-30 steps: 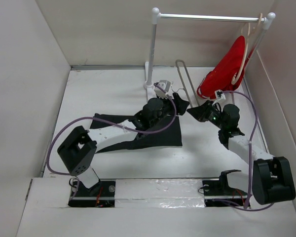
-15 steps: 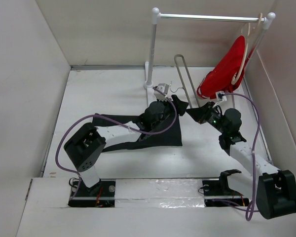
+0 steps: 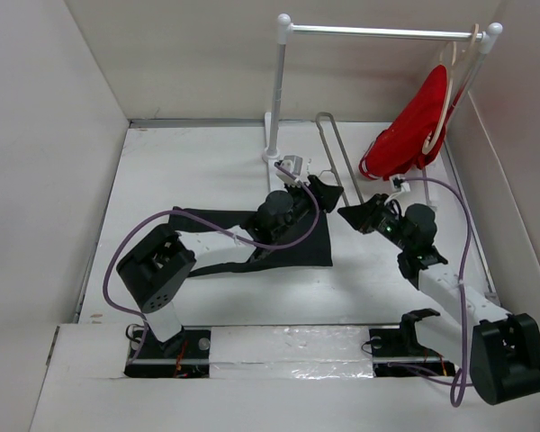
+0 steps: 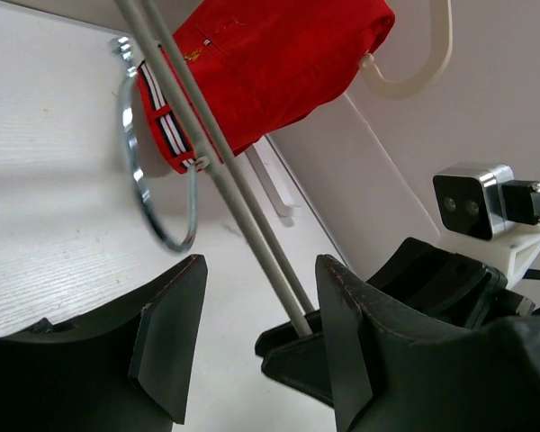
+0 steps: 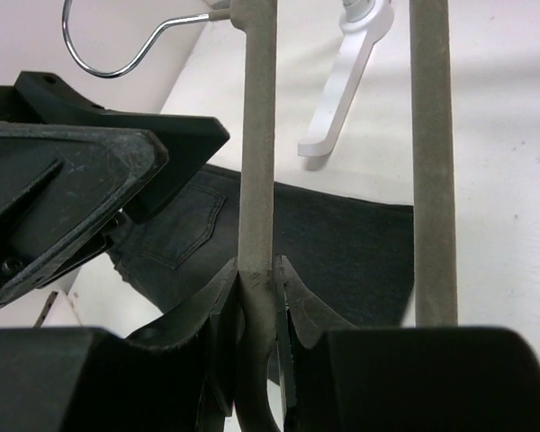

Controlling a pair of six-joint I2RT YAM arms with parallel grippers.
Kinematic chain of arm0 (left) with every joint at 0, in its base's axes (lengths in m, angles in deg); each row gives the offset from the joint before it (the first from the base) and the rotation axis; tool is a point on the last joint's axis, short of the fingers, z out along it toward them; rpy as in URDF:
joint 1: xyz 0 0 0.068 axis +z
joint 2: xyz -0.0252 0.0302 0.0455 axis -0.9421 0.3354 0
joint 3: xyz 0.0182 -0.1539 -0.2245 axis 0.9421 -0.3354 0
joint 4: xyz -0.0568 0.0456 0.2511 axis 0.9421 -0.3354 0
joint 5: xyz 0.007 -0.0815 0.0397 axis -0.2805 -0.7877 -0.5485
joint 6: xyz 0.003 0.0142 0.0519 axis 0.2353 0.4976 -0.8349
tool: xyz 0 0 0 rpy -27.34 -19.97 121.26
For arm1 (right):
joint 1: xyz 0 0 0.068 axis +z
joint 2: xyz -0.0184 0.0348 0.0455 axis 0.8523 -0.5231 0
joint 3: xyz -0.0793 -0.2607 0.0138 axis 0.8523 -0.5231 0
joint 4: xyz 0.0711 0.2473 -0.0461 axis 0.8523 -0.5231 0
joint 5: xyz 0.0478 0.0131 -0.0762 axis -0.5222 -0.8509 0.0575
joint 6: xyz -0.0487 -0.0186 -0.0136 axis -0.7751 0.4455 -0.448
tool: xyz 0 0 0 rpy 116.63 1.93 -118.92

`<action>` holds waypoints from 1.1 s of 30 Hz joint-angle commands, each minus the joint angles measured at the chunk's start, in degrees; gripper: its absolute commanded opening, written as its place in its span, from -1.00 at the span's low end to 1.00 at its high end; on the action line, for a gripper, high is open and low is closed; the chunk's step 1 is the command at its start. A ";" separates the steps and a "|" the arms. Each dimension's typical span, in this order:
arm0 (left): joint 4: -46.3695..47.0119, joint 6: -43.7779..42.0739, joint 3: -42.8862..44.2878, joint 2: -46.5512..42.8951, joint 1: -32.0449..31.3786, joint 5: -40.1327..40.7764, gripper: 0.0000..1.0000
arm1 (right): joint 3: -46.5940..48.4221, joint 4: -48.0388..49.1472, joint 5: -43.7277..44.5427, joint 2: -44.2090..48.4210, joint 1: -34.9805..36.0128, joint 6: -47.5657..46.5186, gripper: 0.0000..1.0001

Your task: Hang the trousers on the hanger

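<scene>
**White-walled booth with a table and a garment rail**

A white table (image 3: pixel 189 171) fills the middle of the overhead view. It is boxed in by 3 plain off-white panels: a left wall (image 3: pixel 36 180), a back wall (image 3: pixel 189 63) across the top, and a right wall (image 3: pixel 522 180). A dark seam (image 3: pixel 198 121) runs where the table meets the back wall. At upper centre a white post (image 3: pixel 276 90) rises from a flat foot (image 3: pixel 272 155) on the table and carries a horizontal rail (image 3: pixel 378 32) to a 2nd knob-topped post (image 3: pixel 491 34) at upper right. From that end hangs a beige hanger (image 3: pixel 448 85) bearing a red garment (image 3: pixel 414 126). A raised white ledge (image 3: pixel 279 340) with a glossy strip crosses the lower edge. The light is soft and even, with faint shadows.
</scene>
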 commanded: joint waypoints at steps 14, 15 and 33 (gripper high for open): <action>4.95 4.31 2.85 3.10 0.34 2.17 -0.90 | -3.15 1.60 4.12 3.88 5.52 -1.64 -0.72; 4.77 4.49 2.76 3.01 0.34 2.34 -1.00 | -3.41 1.25 4.12 3.97 5.52 -1.73 -0.71; 5.83 17.31 -11.74 0.63 -2.46 -1.79 -1.00 | 1.16 -41.35 17.74 32.27 7.89 -18.95 -0.90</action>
